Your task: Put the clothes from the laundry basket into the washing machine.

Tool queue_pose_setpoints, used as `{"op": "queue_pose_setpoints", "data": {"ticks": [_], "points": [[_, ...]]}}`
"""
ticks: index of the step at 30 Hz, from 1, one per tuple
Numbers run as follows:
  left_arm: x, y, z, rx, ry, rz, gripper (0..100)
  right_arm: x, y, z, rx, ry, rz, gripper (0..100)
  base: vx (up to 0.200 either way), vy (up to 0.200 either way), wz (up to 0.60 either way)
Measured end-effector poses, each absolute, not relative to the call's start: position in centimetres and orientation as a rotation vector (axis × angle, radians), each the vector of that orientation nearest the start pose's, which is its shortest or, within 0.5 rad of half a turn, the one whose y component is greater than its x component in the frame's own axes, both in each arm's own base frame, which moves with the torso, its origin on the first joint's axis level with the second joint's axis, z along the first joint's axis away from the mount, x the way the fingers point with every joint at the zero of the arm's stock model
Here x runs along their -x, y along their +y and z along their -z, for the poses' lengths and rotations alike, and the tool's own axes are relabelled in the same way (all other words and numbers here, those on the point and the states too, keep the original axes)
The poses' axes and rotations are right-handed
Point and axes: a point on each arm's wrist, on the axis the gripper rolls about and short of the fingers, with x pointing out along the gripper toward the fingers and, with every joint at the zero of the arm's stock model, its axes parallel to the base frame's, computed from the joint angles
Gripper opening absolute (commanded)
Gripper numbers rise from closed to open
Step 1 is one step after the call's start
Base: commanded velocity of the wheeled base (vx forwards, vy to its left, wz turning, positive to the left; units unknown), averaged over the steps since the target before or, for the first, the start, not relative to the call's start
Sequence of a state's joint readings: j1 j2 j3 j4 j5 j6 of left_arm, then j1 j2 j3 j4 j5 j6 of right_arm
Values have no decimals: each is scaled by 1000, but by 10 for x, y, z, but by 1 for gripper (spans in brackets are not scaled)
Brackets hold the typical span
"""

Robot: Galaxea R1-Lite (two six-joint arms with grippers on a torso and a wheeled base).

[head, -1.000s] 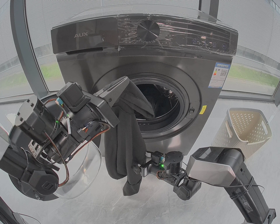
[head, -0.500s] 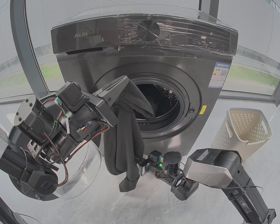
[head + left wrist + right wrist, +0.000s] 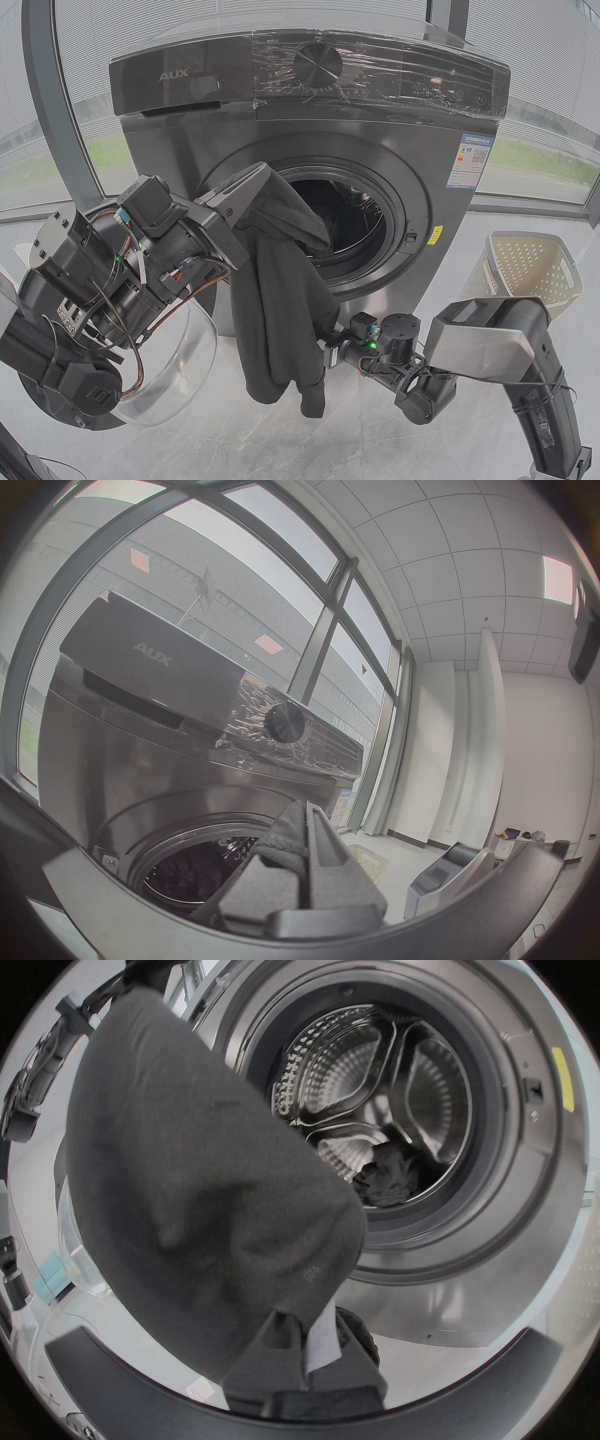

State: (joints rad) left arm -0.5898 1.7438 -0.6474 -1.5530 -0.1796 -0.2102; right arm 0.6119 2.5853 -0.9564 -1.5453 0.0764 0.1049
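Big windows stand behind the washer (image 3: 375,144) on a pale floor (image 3: 350,444). Its glass door (image 3: 172,369) hangs open. The left fingers (image 3: 244,187) pinch the top of a dark cloth (image 3: 281,312), which covers part of the hole. The right fingers (image 3: 351,1363) grip its low edge. A basket (image 3: 531,275) sits to the right.

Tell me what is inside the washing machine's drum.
A crumpled dark cloth lies low in the drum. The hanging grey garment covers part of the opening, so anything behind it is hidden.
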Motion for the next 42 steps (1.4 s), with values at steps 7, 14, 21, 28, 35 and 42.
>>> {"op": "queue_pose_setpoints", "data": {"ticks": [7,14,21,28,35,42], "points": [[-247,-152,-219,276,-381,769,0,-331,207,-3,-64,134,-609,0,0,0,0],[-254,-135,-215,247,-372,738,0,-304,182,-39,-45,128,-585,0,0,0,0],[-249,-127,-193,198,-283,767,0,-276,165,-72,-56,93,-521,0,0,0,0],[-245,-129,-168,117,-202,789,0,-256,170,-105,-134,15,-488,0,0,0,0],[-250,-131,-159,99,-177,782,0,-255,167,-118,-158,-28,-472,0,0,0,0],[-256,-128,-161,99,-193,758,0,-260,158,-122,-167,-40,-438,0,0,0,0]]}}
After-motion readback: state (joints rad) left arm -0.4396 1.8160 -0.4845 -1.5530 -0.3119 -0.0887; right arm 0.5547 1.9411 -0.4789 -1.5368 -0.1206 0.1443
